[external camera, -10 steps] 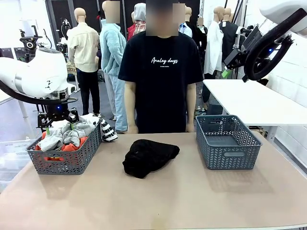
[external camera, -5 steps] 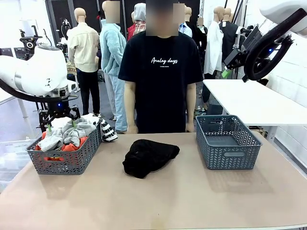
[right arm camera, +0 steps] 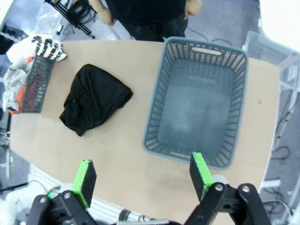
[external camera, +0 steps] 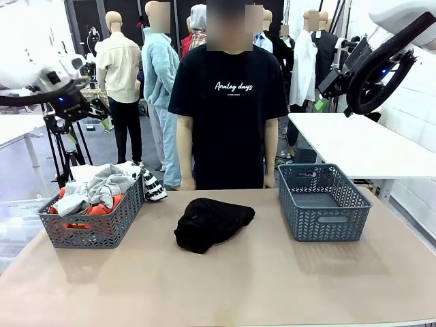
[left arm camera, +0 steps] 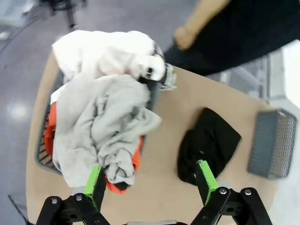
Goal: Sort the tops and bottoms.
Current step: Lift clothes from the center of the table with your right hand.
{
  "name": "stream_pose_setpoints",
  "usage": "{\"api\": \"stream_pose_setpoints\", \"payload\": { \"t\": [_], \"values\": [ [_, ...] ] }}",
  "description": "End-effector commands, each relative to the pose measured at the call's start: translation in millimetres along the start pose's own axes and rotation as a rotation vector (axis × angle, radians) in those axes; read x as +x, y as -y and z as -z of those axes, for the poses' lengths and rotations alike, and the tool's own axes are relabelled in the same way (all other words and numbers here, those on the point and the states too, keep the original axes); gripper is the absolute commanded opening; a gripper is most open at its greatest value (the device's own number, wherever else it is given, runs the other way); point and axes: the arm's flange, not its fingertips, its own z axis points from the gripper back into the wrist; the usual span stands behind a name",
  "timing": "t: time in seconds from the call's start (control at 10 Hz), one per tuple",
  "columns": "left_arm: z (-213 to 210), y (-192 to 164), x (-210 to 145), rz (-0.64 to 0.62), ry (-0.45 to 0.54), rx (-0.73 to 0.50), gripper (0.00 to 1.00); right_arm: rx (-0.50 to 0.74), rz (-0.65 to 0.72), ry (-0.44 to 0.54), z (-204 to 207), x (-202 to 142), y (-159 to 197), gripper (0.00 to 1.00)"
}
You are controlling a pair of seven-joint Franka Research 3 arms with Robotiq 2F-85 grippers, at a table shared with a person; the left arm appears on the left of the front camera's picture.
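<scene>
Grey, white and orange tops (external camera: 95,189) are heaped in the left basket (external camera: 92,228), so bunched that the print on the white one barely reads. From the left wrist view the grey shirt (left arm camera: 105,126) covers most of the orange one (left arm camera: 49,133), lying under the spread, empty left gripper (left arm camera: 151,183). The black bottoms (external camera: 210,223) lie crumpled mid-bench (external camera: 272,286), between the baskets. The right gripper (right arm camera: 143,176), also spread and empty, hangs high above the empty right basket (right arm camera: 197,101), its arm cut off by the front view's edge.
</scene>
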Motion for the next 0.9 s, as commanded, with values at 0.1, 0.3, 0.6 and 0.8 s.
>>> {"api": "stream_pose_setpoints", "payload": {
  "t": [0.1,0.3,0.6,0.8],
  "values": [
    [-21,-16,-39,0.123,0.072,-0.144,1.0,-0.02,0.012,-0.018,-1,2,-3,1.0],
    [-26,-5,-25,0.102,0.041,-0.092,1.0,-0.02,0.012,-0.018,-1,2,-3,1.0],
    [-48,11,-53,0.241,0.135,-0.227,1.0,-0.02,0.012,-0.018,-1,2,-3,1.0],
    [-92,13,-77,0.361,0.233,-0.354,1.0,-0.02,0.012,-0.018,-1,2,-3,1.0]
  ]
}}
